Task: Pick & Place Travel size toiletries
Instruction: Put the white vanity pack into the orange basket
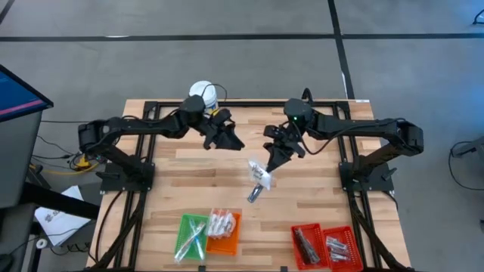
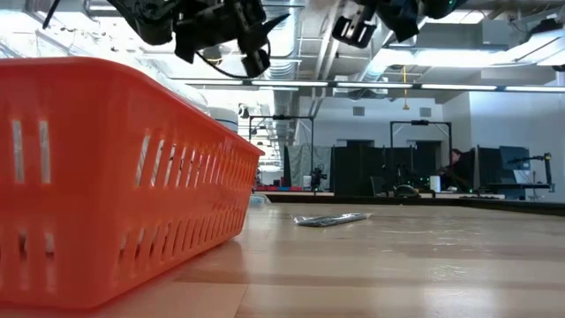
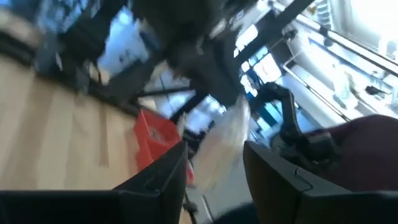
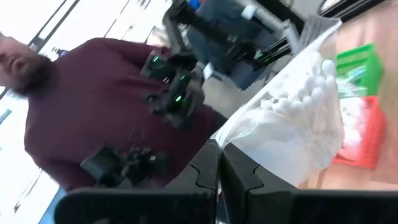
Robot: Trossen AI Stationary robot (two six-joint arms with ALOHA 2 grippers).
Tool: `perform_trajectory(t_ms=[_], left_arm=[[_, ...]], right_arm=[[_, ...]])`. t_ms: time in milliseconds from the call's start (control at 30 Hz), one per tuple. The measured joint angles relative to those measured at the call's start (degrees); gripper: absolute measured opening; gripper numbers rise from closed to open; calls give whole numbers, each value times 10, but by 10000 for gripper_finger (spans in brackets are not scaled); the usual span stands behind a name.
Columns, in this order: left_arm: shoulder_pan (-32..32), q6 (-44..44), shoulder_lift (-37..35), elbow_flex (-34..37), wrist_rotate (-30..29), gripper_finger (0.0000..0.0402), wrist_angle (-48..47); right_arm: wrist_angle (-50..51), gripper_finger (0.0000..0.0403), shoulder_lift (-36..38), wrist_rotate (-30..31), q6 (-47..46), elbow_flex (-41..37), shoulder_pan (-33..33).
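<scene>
Over mid-table, sorting's mostly done
Right gripper (image 1: 270, 164) pinches a clear packet (image 1: 259, 172); left gripper (image 1: 227, 136) hangs open; one tube (image 1: 255, 194) remains.

Orange tray (image 2: 115, 168) close up, slim dark packet (image 2: 331, 219) on wooden table (image 2: 424, 265), arms overhead

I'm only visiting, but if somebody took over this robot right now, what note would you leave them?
Right gripper: shut on a clear packet of white pieces, held above mid-table.
Left gripper: open, empty, raised at the back near the white-lidded tub.
Done: items already lie in the green tray, orange tray and red trays.
Left: place the held packet; one small packet is on the table.
</scene>
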State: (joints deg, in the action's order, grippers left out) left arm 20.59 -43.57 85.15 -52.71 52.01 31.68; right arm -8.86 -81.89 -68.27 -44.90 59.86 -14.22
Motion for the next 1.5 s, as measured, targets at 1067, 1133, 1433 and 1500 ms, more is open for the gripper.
perform_trajectory(t_ms=[1067, 1133, 1433, 1500], left_arm=[[-74, 33, 1, 0, -91, 227, 58], [-74, 33, 1, 0, -91, 221, 57], [-74, 33, 1, 0, -91, 159, 56], [-74, 33, 1, 0, -91, 136, 55]], right_arm=[[-6, 0, 0, 57, -17, 0, 2], [-7, 0, 0, 58, -17, 0, 2], [-7, 0, 0, 79, -13, 0, -2], [-7, 0, 0, 82, -12, 0, -2]])
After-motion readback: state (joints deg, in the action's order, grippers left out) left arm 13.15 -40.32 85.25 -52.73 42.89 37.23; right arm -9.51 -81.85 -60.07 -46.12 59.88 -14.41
